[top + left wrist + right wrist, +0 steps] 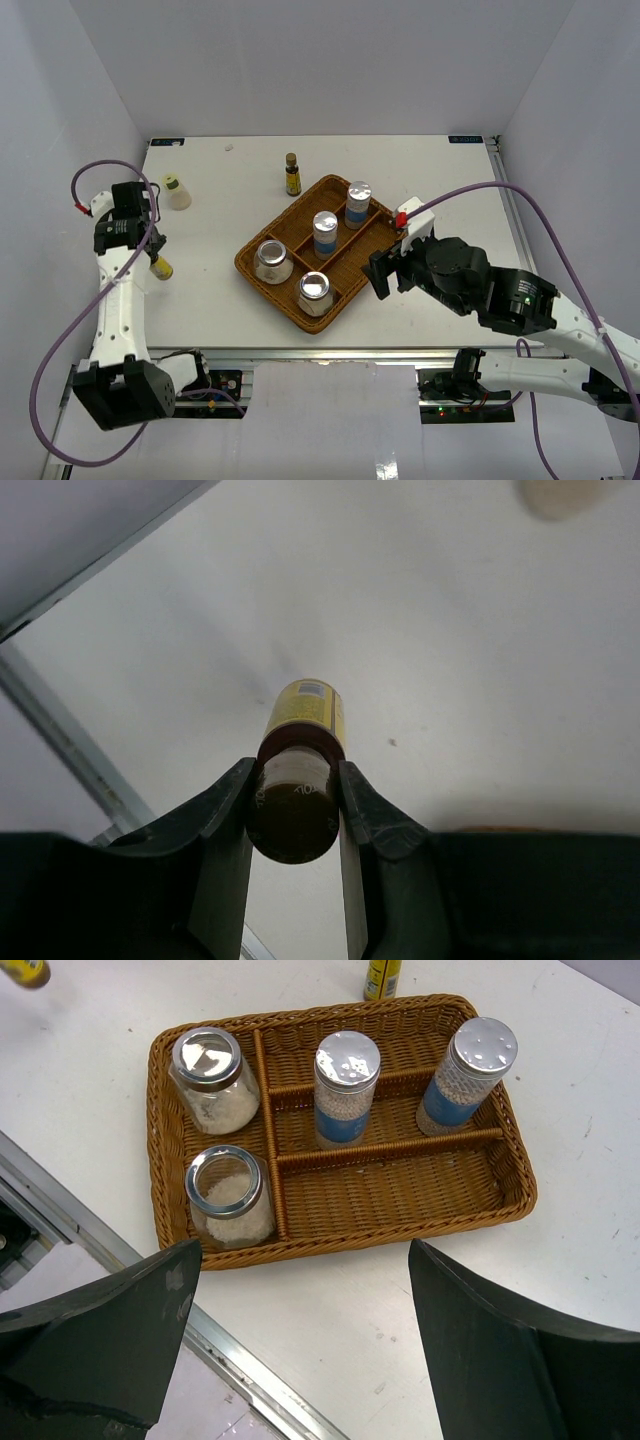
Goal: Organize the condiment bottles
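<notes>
Top external view: the left gripper is closed on a slim amber bottle, which sticks out just below its fingers, over the white table (I cannot tell whether it touches the surface). A yellow-capped bottle stands beyond those fingers, apart from them. The right gripper is spread wide. Just in front of its fingers lies the woven tray, with two glass jars and two blue-labelled cylinders inside. A second amber bottle stands past the tray's far rim.

Left wrist view: both fingers press the bottle's dark end between them, and its yellow label points away from the fingers.

Right wrist view: the fingers stand far apart and grip nothing. The tray is ahead of them, with the jars in its left compartment and the cylinders in the long slots beside them.
</notes>
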You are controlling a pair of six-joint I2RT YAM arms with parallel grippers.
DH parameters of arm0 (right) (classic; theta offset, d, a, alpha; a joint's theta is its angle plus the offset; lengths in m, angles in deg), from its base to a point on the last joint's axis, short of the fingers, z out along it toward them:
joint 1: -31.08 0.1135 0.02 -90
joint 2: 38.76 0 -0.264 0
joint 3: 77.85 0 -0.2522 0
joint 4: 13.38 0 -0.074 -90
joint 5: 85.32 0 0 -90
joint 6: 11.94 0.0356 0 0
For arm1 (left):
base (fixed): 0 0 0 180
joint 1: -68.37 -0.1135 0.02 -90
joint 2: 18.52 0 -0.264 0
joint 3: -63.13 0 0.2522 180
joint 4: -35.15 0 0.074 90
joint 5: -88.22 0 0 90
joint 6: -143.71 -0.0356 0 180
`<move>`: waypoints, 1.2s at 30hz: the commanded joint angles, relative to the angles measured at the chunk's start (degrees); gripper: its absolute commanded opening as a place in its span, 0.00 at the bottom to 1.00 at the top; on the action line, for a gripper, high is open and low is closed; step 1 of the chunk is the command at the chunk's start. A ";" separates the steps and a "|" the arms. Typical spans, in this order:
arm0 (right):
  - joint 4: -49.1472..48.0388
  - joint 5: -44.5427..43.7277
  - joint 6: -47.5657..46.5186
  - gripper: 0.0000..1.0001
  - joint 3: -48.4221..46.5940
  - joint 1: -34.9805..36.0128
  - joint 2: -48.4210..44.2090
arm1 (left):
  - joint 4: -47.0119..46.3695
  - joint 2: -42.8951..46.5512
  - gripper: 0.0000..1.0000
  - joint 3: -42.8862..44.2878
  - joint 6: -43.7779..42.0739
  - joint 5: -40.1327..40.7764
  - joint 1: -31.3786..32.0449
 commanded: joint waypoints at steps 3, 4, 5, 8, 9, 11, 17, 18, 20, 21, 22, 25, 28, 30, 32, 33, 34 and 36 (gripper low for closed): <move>-3.25 -1.55 -0.74 0.90 -0.81 -0.19 0.02 | -10.12 1.45 0.00 12.02 -18.07 -27.80 0.83; -3.20 -1.98 -0.83 0.90 -0.95 -0.19 -0.22 | -8.91 -0.48 0.00 13.85 -17.98 -29.83 1.90; -3.17 -2.37 -0.95 0.90 -1.05 -0.18 -0.42 | -7.98 -2.47 0.00 15.70 -17.90 -31.17 3.48; -3.17 -3.21 -1.25 0.90 -0.97 -0.10 -0.96 | -7.58 -8.49 0.00 20.04 -17.75 -29.07 10.45; -3.24 -3.45 -1.35 0.90 -0.93 -0.10 -1.14 | -7.55 -9.90 0.00 21.93 -17.67 -27.26 13.81; -3.28 -3.98 -1.51 0.90 -0.82 -0.13 -1.41 | -7.70 -13.11 0.00 26.23 -17.62 -24.69 20.20; -3.30 -6.11 -1.17 0.90 -0.24 -0.14 -2.42 | -6.92 -26.36 0.00 39.59 -19.95 -21.21 32.25; -3.51 -6.38 -1.16 0.90 0.24 -0.13 -2.82 | -6.79 -28.40 0.00 41.25 -20.49 -20.89 33.74; -3.85 -7.01 -1.16 0.90 0.86 -0.19 -3.41 | -7.08 -31.05 0.00 44.68 -21.05 -20.06 35.78; -3.94 -7.24 -1.16 0.90 1.10 -0.19 -3.60 | -7.49 -32.07 0.00 45.44 -21.29 -19.92 36.89; -3.96 -7.57 -1.16 0.90 1.38 -0.19 -3.80 | -7.86 -33.00 0.00 45.91 -21.61 -19.73 37.52; -3.87 -8.46 -1.16 0.90 1.95 -0.19 -4.28 | -8.86 -35.66 0.00 46.34 -22.19 -19.52 38.43; -3.98 -9.07 -1.14 0.90 2.59 -0.17 -4.80 | -10.06 -38.02 0.00 45.65 -22.70 -20.19 38.70; -4.41 -9.35 -1.24 0.90 3.02 -0.19 -5.23 | -10.79 -38.86 0.00 44.65 -22.74 -20.18 39.15; -4.58 -9.49 -1.35 0.90 3.45 -0.19 -5.49 | -11.72 -39.22 0.00 43.04 -22.74 -19.97 39.64; -4.62 -9.53 -1.43 0.90 3.56 -0.19 -5.57 | -12.46 -39.15 0.00 41.65 -22.74 -19.36 39.95; -4.66 -9.57 -1.51 0.90 3.68 -0.19 -5.65 | -13.19 -39.07 0.00 40.26 -22.74 -18.74 40.26; -4.83 -9.52 -1.57 0.90 3.75 -0.19 -5.78 | -15.13 -38.72 0.00 37.60 -22.63 -18.32 40.87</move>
